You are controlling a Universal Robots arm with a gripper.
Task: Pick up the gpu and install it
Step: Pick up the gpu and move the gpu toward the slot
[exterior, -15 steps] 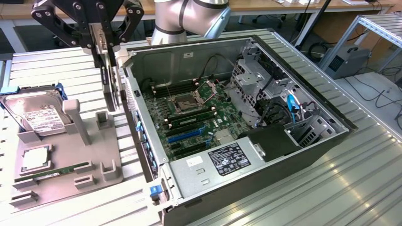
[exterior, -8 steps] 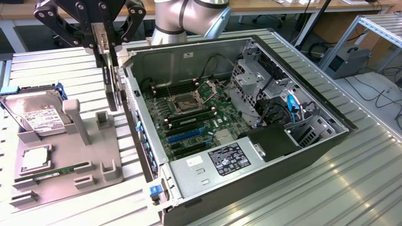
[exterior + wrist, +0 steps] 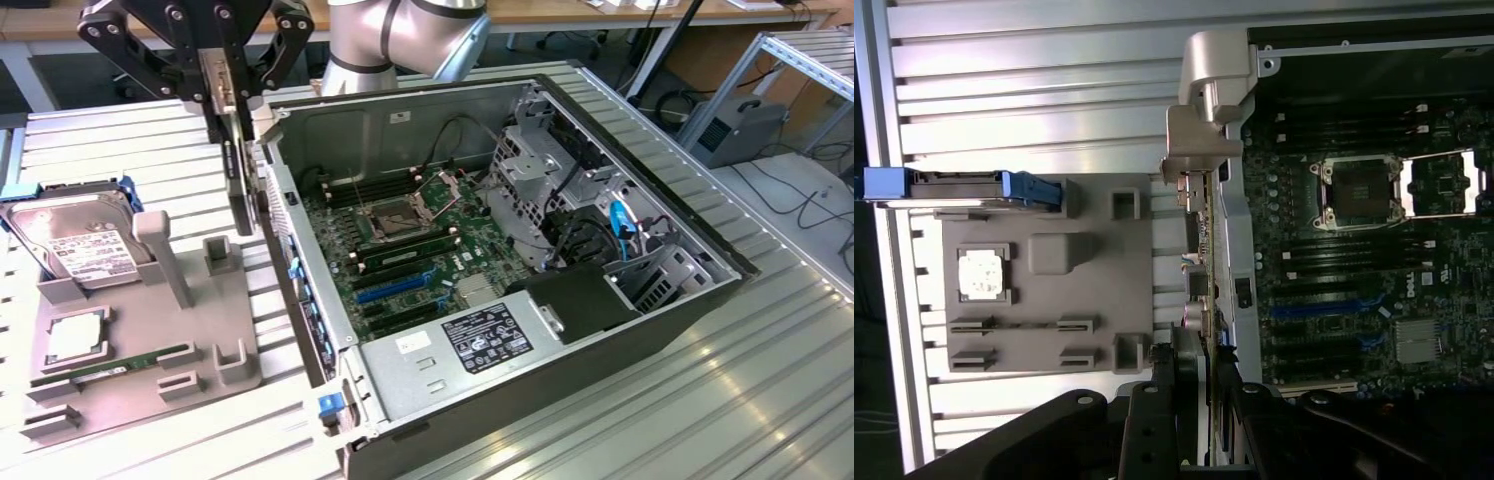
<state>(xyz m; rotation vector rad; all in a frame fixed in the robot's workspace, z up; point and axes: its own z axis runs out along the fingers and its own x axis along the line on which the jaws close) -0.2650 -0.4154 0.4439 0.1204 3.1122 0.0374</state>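
My gripper (image 3: 230, 98) is shut on the gpu (image 3: 242, 180), a thin dark card that hangs edge-on below the fingers, lifted off the grey fixture (image 3: 134, 390). It hovers just outside the wall of the open computer case (image 3: 400, 355) on the exterior view's left. In the wrist view the gpu (image 3: 1197, 260) runs edge-on from my gripper (image 3: 1194, 405) out to its silvery end bracket (image 3: 1209, 95), right beside the case's edge. The blue expansion slots (image 3: 394, 287) on the motherboard (image 3: 1354, 280) lie bare inside the case.
The grey fixture holds a hard drive (image 3: 78, 245) with a white label, a CPU (image 3: 76, 337) and a green RAM stick (image 3: 114, 368). Drive cages and cables (image 3: 587, 220) crowd the case's side on the exterior view's right. Ribbed metal tabletop (image 3: 694, 400) surrounds everything.
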